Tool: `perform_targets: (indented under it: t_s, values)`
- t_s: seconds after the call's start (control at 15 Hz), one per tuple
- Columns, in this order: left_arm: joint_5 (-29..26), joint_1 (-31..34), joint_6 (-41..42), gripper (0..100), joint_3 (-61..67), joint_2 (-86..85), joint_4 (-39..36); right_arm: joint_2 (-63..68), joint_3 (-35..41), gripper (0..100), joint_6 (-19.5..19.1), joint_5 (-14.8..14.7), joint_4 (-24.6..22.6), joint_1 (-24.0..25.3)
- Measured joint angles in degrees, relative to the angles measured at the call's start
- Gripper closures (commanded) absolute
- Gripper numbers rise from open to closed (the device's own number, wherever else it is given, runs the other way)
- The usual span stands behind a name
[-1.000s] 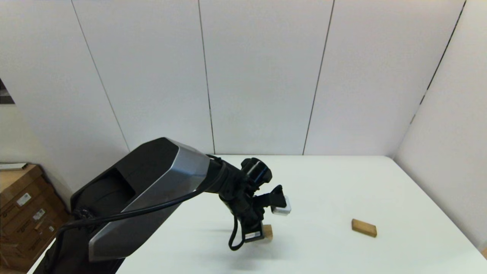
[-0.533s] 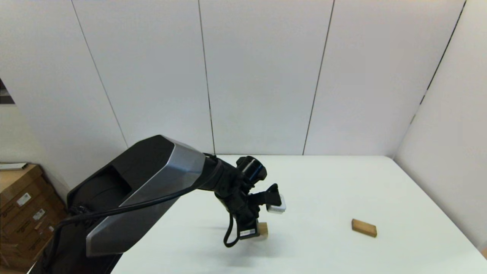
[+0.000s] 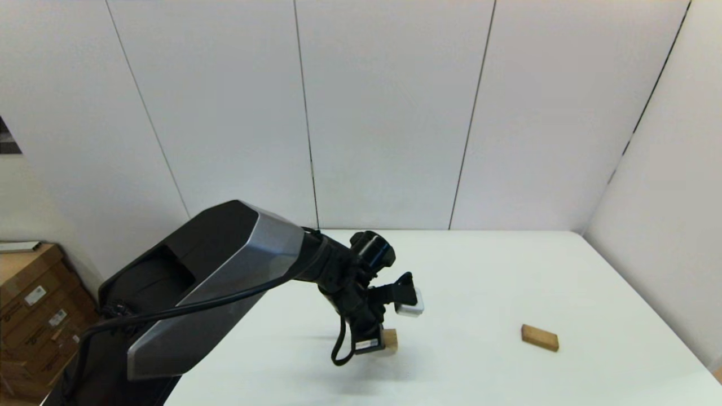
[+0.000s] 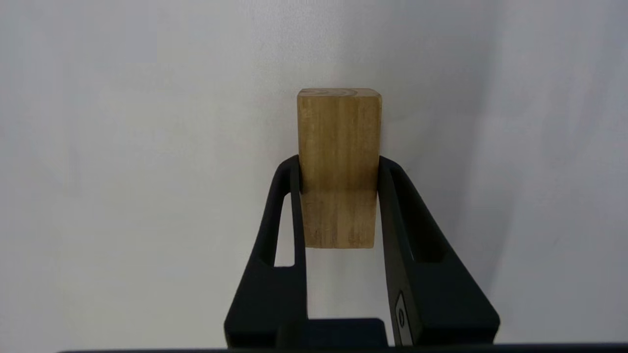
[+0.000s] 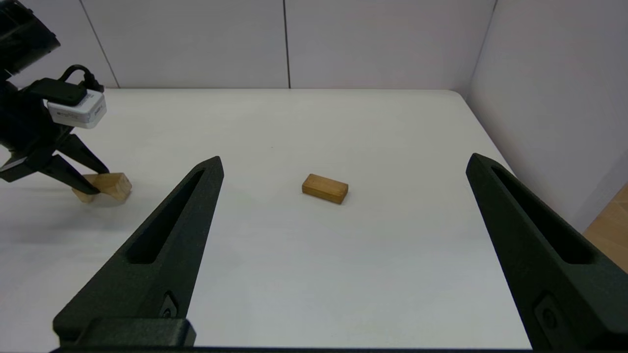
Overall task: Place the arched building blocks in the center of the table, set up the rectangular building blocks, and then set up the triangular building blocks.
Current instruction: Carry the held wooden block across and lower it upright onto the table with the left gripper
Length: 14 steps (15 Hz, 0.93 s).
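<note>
While the left gripper (image 4: 338, 196) has its fingers clamped on the arched building blocks (image 4: 338, 166), the rectangular building blocks (image 3: 540, 337) lie at three o'clock on the counter (image 3: 479, 270); the right gripper (image 5: 343, 245) fingers gape apart.

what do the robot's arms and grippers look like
The left arm has a bulky black shell with a silver-grey panel, a black cable looping alongside, and a small white box near the wrist. The left gripper and right gripper each have two long, tapered matte-black fingers with slot cut-outs.
</note>
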Motion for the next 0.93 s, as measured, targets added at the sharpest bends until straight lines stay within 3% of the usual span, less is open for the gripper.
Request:
perform_targets:
  t_s: [0.93]
  values:
    - [0.09,-0.77,1.12,100,-1.13,1.22,0.2,0.0,0.0,0,-0.02,0.0,0.0,0.0]
